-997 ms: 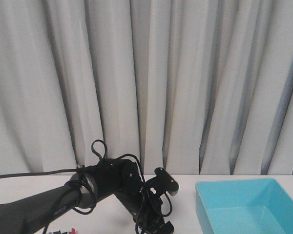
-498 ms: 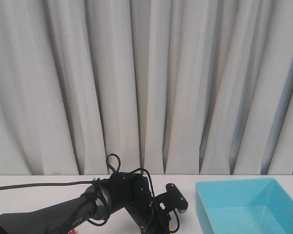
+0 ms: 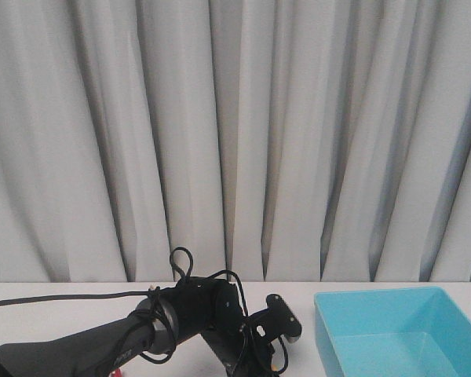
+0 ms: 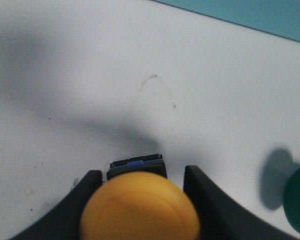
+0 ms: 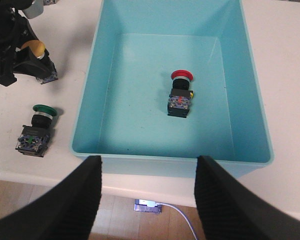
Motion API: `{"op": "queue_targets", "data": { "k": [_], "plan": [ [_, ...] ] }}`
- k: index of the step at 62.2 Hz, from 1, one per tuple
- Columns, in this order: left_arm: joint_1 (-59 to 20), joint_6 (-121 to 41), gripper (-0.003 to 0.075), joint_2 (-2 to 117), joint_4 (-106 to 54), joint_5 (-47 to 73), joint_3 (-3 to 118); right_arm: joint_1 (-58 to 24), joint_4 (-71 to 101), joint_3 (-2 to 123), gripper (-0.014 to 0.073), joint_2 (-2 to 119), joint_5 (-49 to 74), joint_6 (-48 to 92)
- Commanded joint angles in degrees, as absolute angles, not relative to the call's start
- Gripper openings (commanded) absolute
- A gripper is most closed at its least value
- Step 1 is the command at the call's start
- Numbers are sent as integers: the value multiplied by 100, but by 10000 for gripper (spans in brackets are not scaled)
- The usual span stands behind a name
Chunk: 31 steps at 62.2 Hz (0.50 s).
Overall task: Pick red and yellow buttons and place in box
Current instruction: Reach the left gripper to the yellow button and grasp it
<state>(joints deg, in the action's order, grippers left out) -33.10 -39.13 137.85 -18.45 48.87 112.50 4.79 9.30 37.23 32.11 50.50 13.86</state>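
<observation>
The yellow button (image 4: 140,206) sits between the left gripper's (image 4: 140,200) fingers (image 4: 85,200), closing on it, on the bench beside the box (image 5: 85,95). The right gripper (image 5: 146,192) hangs partly open, holding nothing. Since half a second ago nothing has visibly shifted; four buttons show: yellow, one red button (image 5: 181,90) in the box, another red one on the table, one green button (image 5: 37,131).

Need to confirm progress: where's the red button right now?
In the right wrist view, the red button lies inside the turquoise box, near the middle of its floor, apart from the walls.
</observation>
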Motion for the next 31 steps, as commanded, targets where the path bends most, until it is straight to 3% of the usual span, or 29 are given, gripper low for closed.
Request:
{"op": "queue_targets", "data": {
  "k": [1,14,31],
  "plan": [
    [-3315,-3911,291,13394,-1981,4774,11438,493,974,3869,401,3227,4746,1433],
    [-3315,-3911,232,13394,-1981,4843,11438,493,974,3869,401,3227,4746,1433],
    [-3315,-3900,227,13354,-1981,5138,11438,493,974,3869,401,3227,4746,1433]
  ]
}}
